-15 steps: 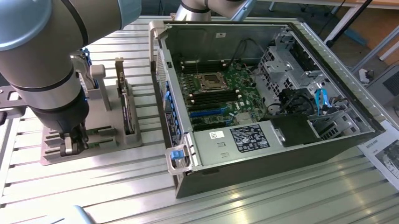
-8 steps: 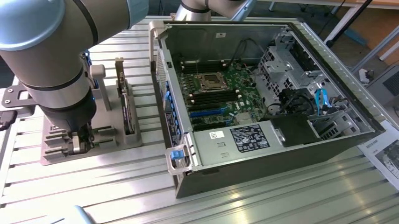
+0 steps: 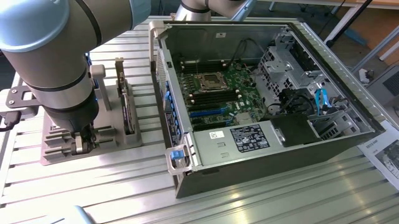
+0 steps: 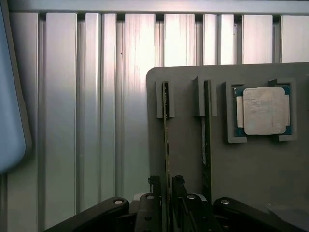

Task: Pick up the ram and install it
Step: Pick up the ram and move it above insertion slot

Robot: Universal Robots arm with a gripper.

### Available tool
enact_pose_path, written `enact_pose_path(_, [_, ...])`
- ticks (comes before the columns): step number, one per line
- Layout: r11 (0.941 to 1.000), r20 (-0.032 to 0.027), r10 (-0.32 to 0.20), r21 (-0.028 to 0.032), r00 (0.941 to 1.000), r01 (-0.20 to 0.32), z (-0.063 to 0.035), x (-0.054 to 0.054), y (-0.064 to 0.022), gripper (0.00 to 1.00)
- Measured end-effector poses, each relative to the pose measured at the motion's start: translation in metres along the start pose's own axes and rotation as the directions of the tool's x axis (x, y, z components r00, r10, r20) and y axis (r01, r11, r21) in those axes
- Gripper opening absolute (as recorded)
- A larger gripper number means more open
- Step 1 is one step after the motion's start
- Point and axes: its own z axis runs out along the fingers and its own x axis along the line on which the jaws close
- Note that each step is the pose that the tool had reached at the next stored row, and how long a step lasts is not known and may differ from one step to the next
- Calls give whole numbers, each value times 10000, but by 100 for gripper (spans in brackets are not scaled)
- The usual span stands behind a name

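Straddling ram | end effector spread, not gripping | grey holder on slatted aluminium table beside computer case

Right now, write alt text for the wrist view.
The open hand straddles one ram stick standing on edge in a grey holder, with a second ram stick and a silver processor chip alongside, on a slatted table.

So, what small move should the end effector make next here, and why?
Probably close the end effector on the ram: its open jaws straddle the strip, which stands on edge in the gray holder, apparently not yet gripped.
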Motion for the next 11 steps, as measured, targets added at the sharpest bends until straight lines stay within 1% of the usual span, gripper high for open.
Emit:
enact_pose_path(3, [10000, 1, 0, 2, 10000, 0, 2, 0, 0, 24])
enact_pose_path(7, [10000, 2, -1, 3, 10000, 1, 8, -43, -2, 24])
enact_pose_path(11, [10000, 1, 0, 2, 10000, 0, 22, -44, -2, 24])
